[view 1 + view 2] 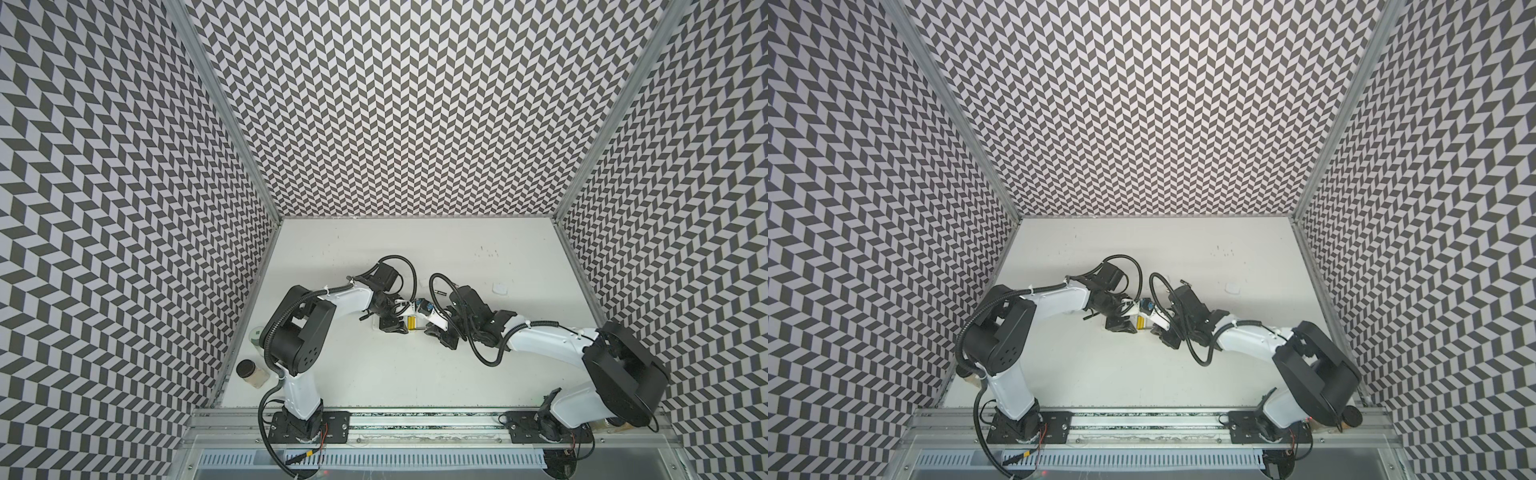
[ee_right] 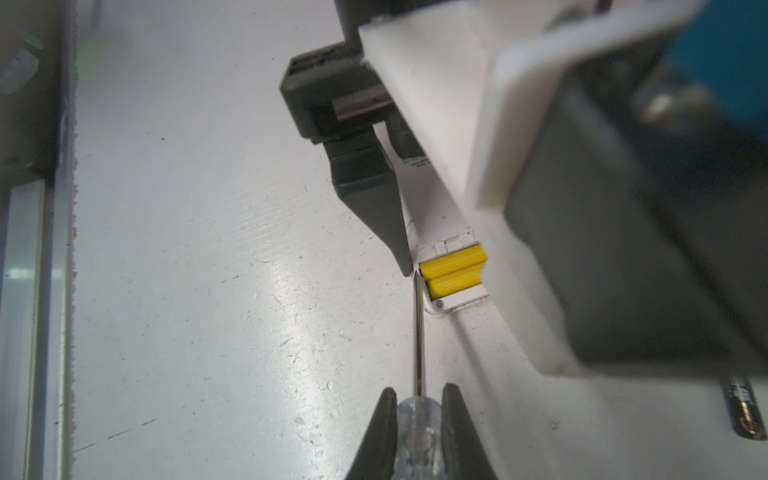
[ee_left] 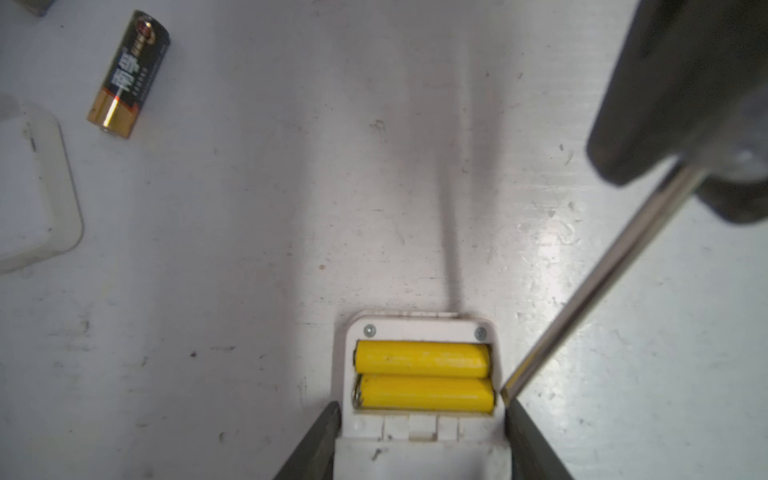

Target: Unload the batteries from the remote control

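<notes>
The left gripper (image 3: 419, 411) clamps the white remote control (image 3: 422, 453) by its sides; two yellow batteries (image 3: 424, 376) lie side by side in its open compartment. The right gripper (image 2: 419, 392) pinches the clear handle of a screwdriver (image 2: 417, 332), tip at the compartment's edge.

We see our right gripper (image 2: 419, 400) clamped on the screwdriver's (image 2: 419, 332) clear handle, its tip at the remote's (image 2: 432, 208) edge beside two yellow batteries (image 2: 455, 270).
</notes>
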### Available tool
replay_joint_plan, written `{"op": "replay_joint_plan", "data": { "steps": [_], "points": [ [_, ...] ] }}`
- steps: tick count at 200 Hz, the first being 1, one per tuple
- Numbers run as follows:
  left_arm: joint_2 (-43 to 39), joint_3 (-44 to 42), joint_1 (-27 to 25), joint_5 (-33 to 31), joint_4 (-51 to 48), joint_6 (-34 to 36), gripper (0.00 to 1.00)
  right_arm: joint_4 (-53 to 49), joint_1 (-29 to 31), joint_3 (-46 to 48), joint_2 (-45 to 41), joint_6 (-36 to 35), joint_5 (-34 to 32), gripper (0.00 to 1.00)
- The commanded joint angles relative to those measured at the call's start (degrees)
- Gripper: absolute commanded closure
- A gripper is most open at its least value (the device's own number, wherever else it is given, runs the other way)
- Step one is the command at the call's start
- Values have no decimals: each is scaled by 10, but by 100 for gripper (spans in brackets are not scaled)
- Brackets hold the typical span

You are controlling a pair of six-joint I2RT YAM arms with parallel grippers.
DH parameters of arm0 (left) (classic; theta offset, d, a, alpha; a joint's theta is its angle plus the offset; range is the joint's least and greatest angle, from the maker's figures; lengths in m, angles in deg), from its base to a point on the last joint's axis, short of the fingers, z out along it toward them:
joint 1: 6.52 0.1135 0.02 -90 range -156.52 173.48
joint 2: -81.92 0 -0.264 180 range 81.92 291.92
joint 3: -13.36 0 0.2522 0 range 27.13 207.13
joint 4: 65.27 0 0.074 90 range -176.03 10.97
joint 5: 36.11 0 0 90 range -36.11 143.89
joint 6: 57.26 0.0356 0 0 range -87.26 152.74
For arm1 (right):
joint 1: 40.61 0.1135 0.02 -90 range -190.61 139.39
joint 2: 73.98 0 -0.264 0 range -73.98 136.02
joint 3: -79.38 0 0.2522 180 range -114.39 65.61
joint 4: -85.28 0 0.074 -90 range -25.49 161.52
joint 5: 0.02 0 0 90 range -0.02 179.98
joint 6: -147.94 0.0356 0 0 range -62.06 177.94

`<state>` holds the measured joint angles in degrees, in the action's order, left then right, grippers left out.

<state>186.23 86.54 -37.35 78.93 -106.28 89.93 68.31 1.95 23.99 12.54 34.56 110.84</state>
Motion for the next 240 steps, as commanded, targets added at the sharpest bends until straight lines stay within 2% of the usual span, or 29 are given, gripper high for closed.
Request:
{"op": "replay_joint_plan", "data": {
  "steps": [1,72,100,131,154,180,240],
  "points": [
    [24,-16,2,-17,-53,12,49,-31,-2,-17,17,-16,28,100],
    [27,-20,6,-16,-49,11,49,-21,-14,-8,-1,4,-23,100],
    [27,-21,4,-18,-50,8,49,-25,-20,-23,-8,4,13,100],
    [28,-27,1,-19,-41,10,49,36,-41,1,-44,25,55,100],
    [29,-18,1,-12,-51,2,49,20,-45,-12,-26,16,38,100],
    [30,-23,-2,-21,-45,8,49,8,-44,-20,3,11,62,100],
    [30,-17,0,-20,-52,5,49,-23,-34,-24,21,-6,46,100]
  ]
}}
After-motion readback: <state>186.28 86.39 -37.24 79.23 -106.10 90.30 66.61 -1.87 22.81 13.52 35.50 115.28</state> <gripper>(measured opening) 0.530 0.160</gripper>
